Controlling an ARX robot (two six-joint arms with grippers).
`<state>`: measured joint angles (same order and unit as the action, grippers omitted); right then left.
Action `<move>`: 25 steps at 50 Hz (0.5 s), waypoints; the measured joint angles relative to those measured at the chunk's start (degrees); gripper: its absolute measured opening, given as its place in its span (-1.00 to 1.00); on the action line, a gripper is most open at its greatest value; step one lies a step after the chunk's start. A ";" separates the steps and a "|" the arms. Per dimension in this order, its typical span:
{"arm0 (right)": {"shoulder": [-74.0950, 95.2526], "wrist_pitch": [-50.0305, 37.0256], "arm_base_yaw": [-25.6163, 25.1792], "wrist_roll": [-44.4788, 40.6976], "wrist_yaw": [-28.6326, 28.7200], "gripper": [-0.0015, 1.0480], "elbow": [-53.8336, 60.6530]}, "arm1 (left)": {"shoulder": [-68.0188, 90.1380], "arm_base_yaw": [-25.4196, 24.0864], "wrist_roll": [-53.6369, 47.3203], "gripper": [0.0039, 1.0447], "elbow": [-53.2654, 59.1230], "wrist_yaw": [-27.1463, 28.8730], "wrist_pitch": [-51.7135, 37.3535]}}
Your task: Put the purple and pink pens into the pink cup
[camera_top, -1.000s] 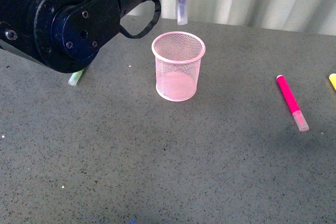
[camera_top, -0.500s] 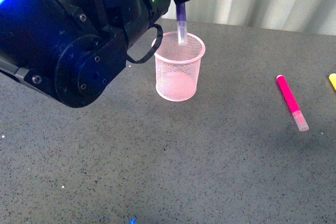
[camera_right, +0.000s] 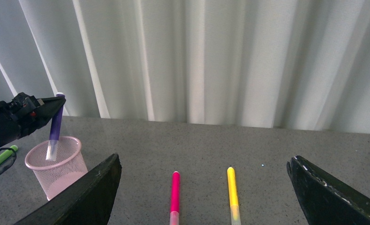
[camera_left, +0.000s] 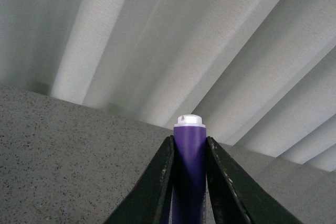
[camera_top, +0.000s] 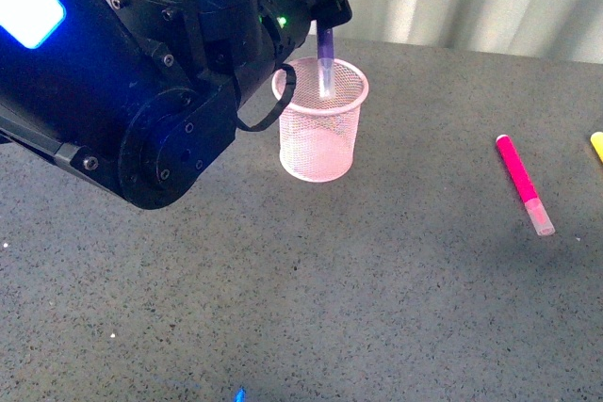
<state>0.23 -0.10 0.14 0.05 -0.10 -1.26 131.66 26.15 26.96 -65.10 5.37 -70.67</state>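
Claw (camera_left: 189,141), left, gripping purple pen (camera_top: 325,46), partly inside pink cup (camera_top: 318,152)

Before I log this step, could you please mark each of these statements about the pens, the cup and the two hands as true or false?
1. The left hand is shut on the purple pen. True.
2. The purple pen's clear cap points up. False: it points down, with its tip inside the pink cup.
3. The pink pen is already in the pink cup. False: it lies flat on the table, to the right of the cup.
4. The right hand is open and holds nothing. True.
5. A yellow marker lies on the table beside the pink pen. True.
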 joint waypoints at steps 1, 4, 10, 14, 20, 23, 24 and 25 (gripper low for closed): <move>0.00 0.00 0.00 0.00 0.00 0.86 0.00 | 0.00 0.00 0.17 -0.54 0.00 -0.02 0.04; 0.00 0.00 0.00 0.00 0.00 0.86 0.00 | 0.00 0.00 0.33 -0.34 0.00 -0.09 0.17; 0.00 0.00 0.00 0.02 0.00 0.86 0.00 | -0.55 -0.39 1.73 0.18 0.61 -0.66 0.48; 0.00 0.00 0.00 0.00 0.00 0.86 0.00 | -1.99 -0.68 1.73 0.42 1.86 -0.94 1.14; 0.00 0.00 0.00 0.00 0.00 0.86 0.00 | -7.85 -1.42 -1.46 0.83 5.44 -3.08 4.66; 0.00 0.00 0.00 0.00 0.00 0.86 0.00 | -12.41 -1.97 -4.72 0.89 7.65 -4.48 9.09; 0.00 0.00 0.00 0.00 0.00 0.86 0.00 | -14.12 -2.16 -5.62 0.87 8.37 -4.50 11.23; 0.00 0.00 0.00 0.00 0.00 0.86 0.00 | -15.98 -2.34 -6.93 0.86 9.07 -4.68 13.75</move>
<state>0.23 -0.10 0.14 0.05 -0.10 -1.26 115.68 23.81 20.03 -56.03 0.69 -56.93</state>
